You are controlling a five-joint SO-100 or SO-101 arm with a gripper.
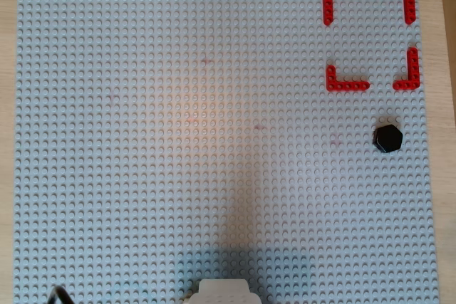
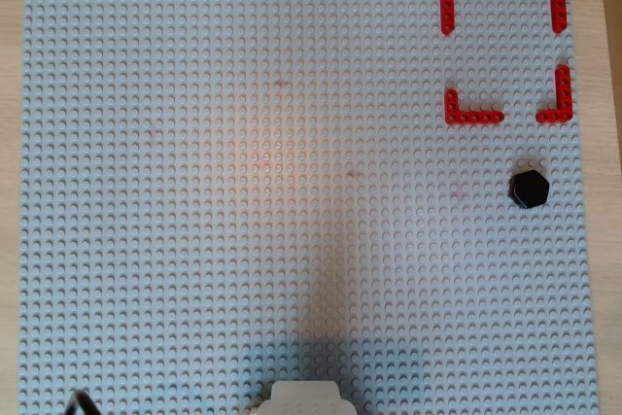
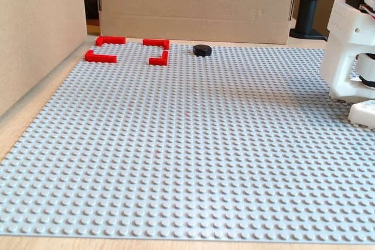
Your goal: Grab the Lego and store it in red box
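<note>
Gripper: not in any view; fingers out of sight, so opening and contents not visible.
Arm (image 3: 351,45): white base and lower joints only, standing at the right edge of the fixed view on the baseplate's far right side; a white sliver (image 1: 222,292) of it at the bottom centre edge in both overhead views (image 2: 303,398).
Lego (image 1: 388,137): small glossy black piece with a faceted, roughly hexagonal outline, lying flat on the studs, untouched by anything.
Lego position, overhead: right part of the plate in both overhead views (image 2: 530,188), below the red box and near its lower right bracket, outside the outline.
Lego position, fixed view: far end of the plate (image 3: 202,50), just right of the red brackets, apart from them.
Red box (image 1: 347,82): four thin red L-shaped corner brackets with gaps between, forming a square outline in the top right corner in both overhead views (image 2: 473,112); interior bare studs.
Red box, fixed view: far left corner (image 3: 100,57) of the plate, in front of the cardboard.
Baseplate (image 1: 178,140): grey studded plate covering most of the wooden table (image 1: 7,140).
Cardboard (image 3: 193,4): brown panels upright along the far and left edges in the fixed view.
Shadow (image 1: 242,247): dark band rising from the bottom centre in both overhead views.
</note>
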